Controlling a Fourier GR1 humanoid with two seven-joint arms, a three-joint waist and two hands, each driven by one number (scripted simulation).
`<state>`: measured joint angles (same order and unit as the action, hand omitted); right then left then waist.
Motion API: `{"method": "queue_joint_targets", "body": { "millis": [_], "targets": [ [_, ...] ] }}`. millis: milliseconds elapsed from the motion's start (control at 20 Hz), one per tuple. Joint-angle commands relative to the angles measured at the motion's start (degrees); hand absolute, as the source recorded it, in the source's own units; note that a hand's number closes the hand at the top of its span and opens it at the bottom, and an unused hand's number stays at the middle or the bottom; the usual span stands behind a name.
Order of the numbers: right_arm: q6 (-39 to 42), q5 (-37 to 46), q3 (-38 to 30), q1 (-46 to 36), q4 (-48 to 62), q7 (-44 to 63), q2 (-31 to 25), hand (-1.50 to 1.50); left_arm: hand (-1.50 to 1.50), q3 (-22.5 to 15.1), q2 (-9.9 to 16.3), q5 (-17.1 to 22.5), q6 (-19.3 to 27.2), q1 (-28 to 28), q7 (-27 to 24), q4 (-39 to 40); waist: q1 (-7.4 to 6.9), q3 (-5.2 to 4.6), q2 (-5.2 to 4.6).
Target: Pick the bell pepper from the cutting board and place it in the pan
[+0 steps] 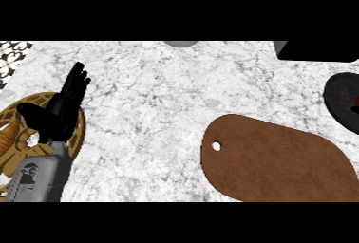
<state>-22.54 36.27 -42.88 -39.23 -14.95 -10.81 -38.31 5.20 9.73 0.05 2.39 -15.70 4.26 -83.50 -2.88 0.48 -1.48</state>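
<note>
Head view: steep look down on a white marbled desk (154, 109).
Left hand (61, 107): black, at the left side of the scene, fingers straight and spread, pointing toward the far edge, thumb out to the left; holding nothing.
Left forearm (38, 175): grey, coming in from the near left corner, lying over a golden openwork trivet (14, 118).
Trivet: round, at the left edge, partly hidden under hand and forearm.
Right hand: not seen anywhere in this view.
Cutting board (280, 163): brown, rounded, near right, with a small white hole (216, 146) by its left end; bare top surface, cut off by the near edge.
Bell pepper: cannot be found on the board or elsewhere on the desk; place cannot be told.
Pan (345, 102): dark and round, at the right edge, far of the board and apart from it; only partly in view, a faint reddish patch showing at its right, too cut off to name.
Black object (319, 51): flat, far right corner, cropped.
Grey rounded shape (182, 43): at the far edge, middle, mostly cut off.
Patterned surface (13, 57): black-and-white, far left corner.
</note>
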Motion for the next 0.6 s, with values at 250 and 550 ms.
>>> {"method": "queue_joint_targets", "body": {
  "millis": [250,550],
  "targets": [
    [-1.02,-12.94,-10.62,2.19,-3.01,-16.4,2.16,-1.5,0.0,1.17,0.32,0.2,0.05,1.76,-1.37,0.51,1.68,-0.25,0.93],
    [15.52,-19.9,-11.84,9.91,-8.51,-21.02,4.31,-1.5,0.0,2.41,1.08,-0.36,1.59,2.12,0.8,-0.59,4.38,-0.59,2.11]
  ]
}}
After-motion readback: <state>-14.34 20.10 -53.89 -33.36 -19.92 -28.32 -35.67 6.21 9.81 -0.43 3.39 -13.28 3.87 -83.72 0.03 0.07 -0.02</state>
